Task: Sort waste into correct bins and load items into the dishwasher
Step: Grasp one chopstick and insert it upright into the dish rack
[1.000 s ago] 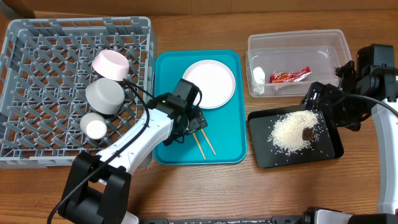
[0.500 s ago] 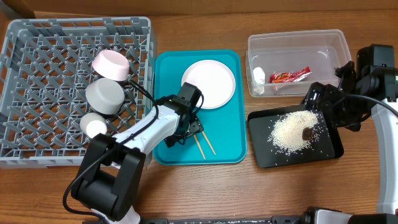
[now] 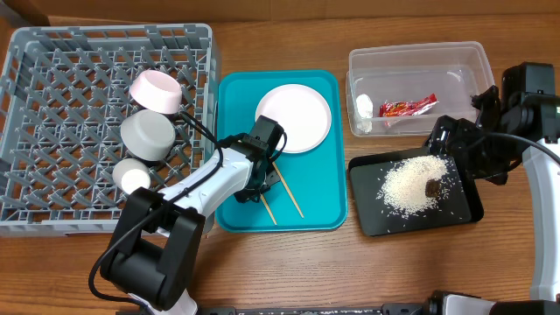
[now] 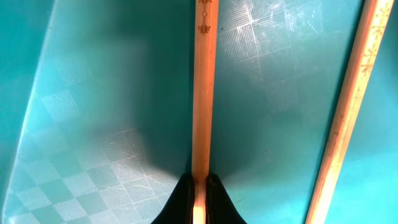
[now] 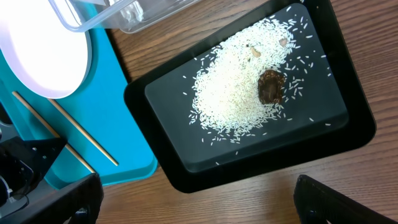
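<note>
1. The left gripper (image 4: 198, 202) is closed narrow on one chopstick (image 4: 204, 93). Its tips pinch it near the middle, and one part runs straight ahead of the fingers, low over the teal tray (image 4: 93, 93).
2. The second chopstick (image 4: 348, 118) lies just beside the held one, on the right of the wrist view, and angles slightly away. It is apart from the fingers.
3. My judgement is that the chopstick is light, stiff and smooth. Pinched near its middle it is held fairly steady, though it can still swivel or slip. The stick is thin, so there is little to squeeze.
4. The plate (image 3: 294, 118) sits ahead of the gripper on the same tray, near but not touching it.
5. The rack (image 3: 79, 79) lies farther off to the gripper's side, past the tray edge. It already holds the pink dish (image 3: 156, 90), the bowl (image 3: 147, 136) and the cup (image 3: 134, 178).
6. Well apart, on the tray's other side, the right gripper (image 3: 457, 147) hangs with its fingers spread wide and holds nothing.
7. The black tray (image 5: 367, 124) is below the right gripper and carries rice (image 5: 230, 87) and a brown lump (image 5: 271, 86).
8. The tub (image 3: 420, 54) is beyond that tray and holds the wrapper (image 3: 407, 107) and the scrap (image 3: 364, 107).
</note>
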